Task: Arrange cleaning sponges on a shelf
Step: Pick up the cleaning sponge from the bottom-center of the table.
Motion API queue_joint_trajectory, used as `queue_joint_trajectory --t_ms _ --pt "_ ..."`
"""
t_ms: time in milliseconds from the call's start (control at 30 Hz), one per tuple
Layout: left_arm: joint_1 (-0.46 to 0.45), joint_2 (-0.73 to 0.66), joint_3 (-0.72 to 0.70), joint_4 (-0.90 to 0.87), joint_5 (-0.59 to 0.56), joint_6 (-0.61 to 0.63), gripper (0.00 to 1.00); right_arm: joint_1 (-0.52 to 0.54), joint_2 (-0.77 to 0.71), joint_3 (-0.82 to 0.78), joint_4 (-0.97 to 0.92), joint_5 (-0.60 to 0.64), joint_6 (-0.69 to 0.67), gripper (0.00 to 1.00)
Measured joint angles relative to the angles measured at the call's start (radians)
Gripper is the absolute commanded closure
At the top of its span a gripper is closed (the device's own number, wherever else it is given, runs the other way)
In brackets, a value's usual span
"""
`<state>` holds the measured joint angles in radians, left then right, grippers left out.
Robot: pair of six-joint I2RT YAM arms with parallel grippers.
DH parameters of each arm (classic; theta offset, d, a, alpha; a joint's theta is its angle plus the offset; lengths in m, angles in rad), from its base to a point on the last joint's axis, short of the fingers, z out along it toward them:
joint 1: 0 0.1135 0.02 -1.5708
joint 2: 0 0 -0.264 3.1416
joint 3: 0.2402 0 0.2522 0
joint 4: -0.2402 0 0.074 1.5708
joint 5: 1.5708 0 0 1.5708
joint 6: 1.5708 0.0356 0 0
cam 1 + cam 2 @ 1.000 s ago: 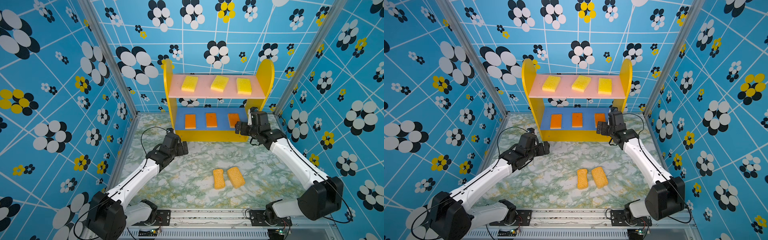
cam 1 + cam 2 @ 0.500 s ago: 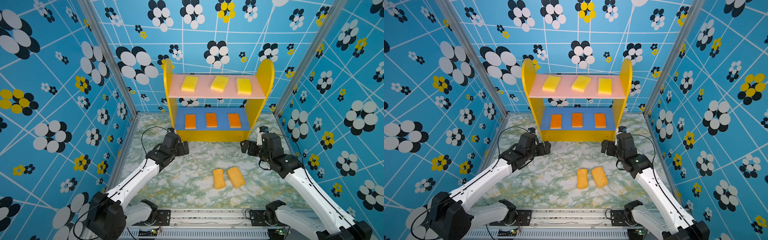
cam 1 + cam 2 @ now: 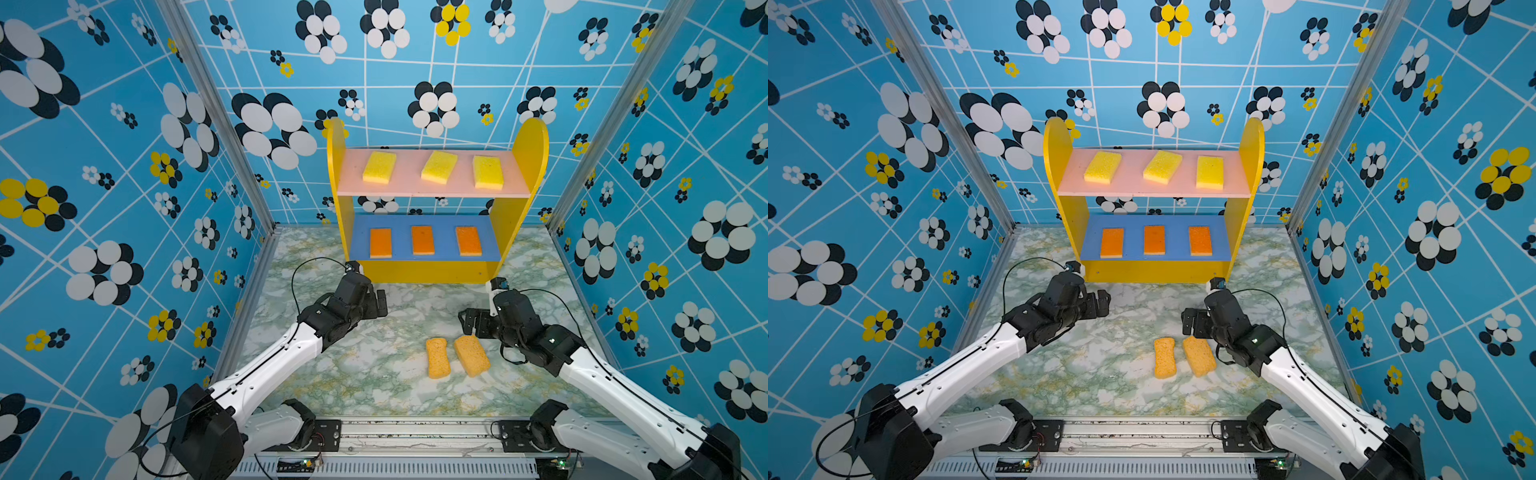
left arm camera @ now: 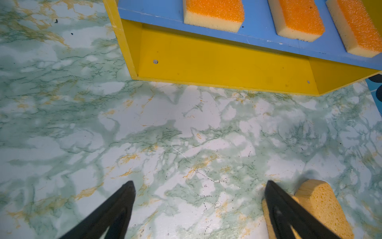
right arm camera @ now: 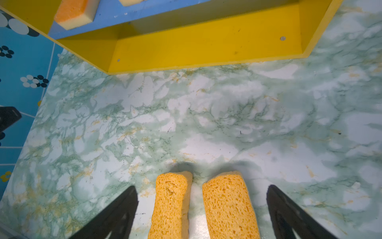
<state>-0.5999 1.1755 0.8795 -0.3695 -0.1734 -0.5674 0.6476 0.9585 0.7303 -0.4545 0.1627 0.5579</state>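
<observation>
Both pincers are seen with their jaws spread wide and nothing held. The right pincer [image 5: 201, 209] is poised over two tan sponges lying side by side on the table [image 5: 206, 124]: the narrower sponge [image 5: 170, 204] and the wider sponge [image 5: 229, 204] are both framed between its jaws, with a thin strip of table between them. The left pincer [image 4: 199, 209] is held over bare table, with one tan sponge partly behind its right jaw and the other just outside it. Ahead of both pincers the shelf [image 3: 432, 270] is found, with three yellow sponges [image 3: 439, 167] laid on its pink board and three orange sponges [image 3: 423, 240] on its blue board.

The risk is judged to lie in the pair being straddled together. If the right jaws are lowered and closed as aligned, both sponges may be squeezed at once, or one may be pinched by a corner and dropped on the way. The soft foam may also be crushed and may spring out of place when released. On the shelf, a sponge already placed could be knocked askew.
</observation>
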Motion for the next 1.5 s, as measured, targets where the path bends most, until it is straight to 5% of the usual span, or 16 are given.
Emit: queue_joint_trajectory --t_ms 700,1500 --pt "-0.089 -0.171 -0.198 0.006 -0.036 -0.054 0.01 0.354 0.169 -0.083 0.092 0.077 0.154 0.01" --pt "-0.087 -0.2 -0.238 0.041 -0.021 -0.05 0.01 0.471 0.388 -0.055 0.129 0.098 0.219 0.12"
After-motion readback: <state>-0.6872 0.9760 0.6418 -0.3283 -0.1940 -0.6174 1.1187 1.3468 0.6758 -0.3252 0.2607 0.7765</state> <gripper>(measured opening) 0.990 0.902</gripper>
